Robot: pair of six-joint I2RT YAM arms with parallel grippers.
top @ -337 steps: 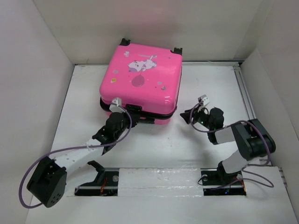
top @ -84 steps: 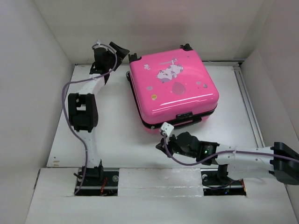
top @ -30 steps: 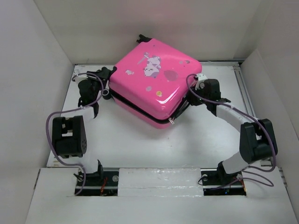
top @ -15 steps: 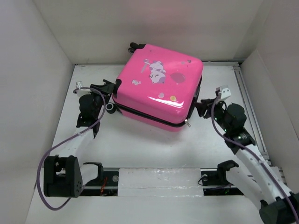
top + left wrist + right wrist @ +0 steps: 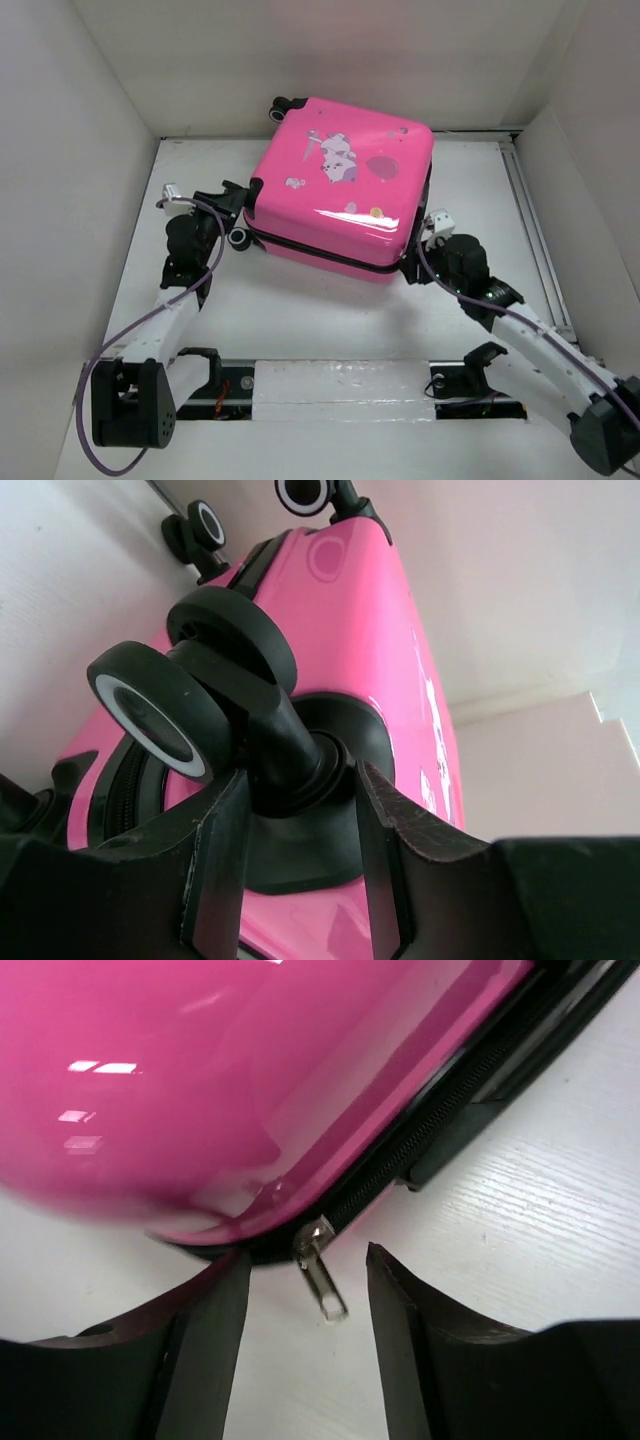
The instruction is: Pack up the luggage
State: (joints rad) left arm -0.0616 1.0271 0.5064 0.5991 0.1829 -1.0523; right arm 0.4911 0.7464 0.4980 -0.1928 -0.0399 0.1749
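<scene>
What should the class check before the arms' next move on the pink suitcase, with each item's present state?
1. Luggage lid open for packing: not ok, shut.
2. Zipper pull between the fingers of right gripper: ok.
3. Right gripper shut on zipper pull: not ok, open.
4. Left gripper straddles wheel stem: ok.
5. Left gripper clamped on wheel stem: cannot tell.

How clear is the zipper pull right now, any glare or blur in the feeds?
Right wrist: zipper pull sharp against the white table, the suitcase shell above it soft, with small white reflections. Top external: a bright glare streak along the suitcase lid's near edge, print readable. Left wrist: wheel fairly sharp, foreground fingers dark.
</scene>
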